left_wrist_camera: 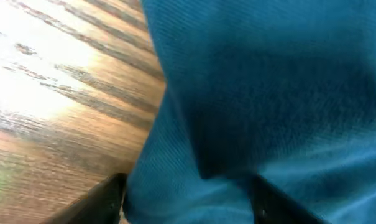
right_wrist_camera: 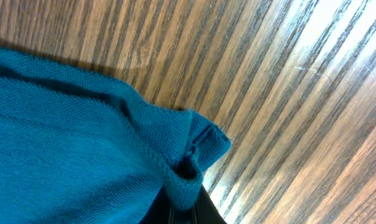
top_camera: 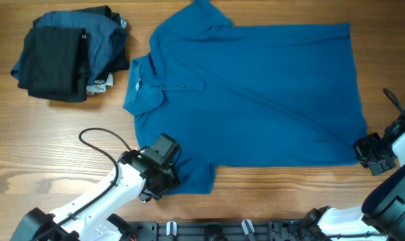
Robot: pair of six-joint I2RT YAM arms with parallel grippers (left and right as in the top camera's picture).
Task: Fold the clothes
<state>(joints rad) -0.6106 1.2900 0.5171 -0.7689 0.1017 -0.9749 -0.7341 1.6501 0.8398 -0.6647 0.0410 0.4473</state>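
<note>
Shirt [top_camera: 269, 94] lies spread flat on counter [top_camera: 41, 147], front up, collar to the left, hem to the right, both sleeves out; no fold in it yet. Pile [top_camera: 68, 57] of dark garments sits at far left corner, well apart from the shirt; looks roughly stacked, and whether those count as finished cannot be told. Left gripper [top_camera: 163, 171] is at near sleeve [top_camera: 192, 174]: wrist view shows fingers [left_wrist_camera: 110, 196] spread with blue cloth between them, not visibly clamped. Right gripper [top_camera: 371, 152] is at the near hem corner [right_wrist_camera: 197, 152], pressed together and pinching that corner, the cloth bunched up at the jaws. Judgement: the shirt's fold is at its very start, with both near-edge grips being taken, one secured and one not. Still to do: close on the sleeve, carry the near edge over, then the remaining folds.
</note>
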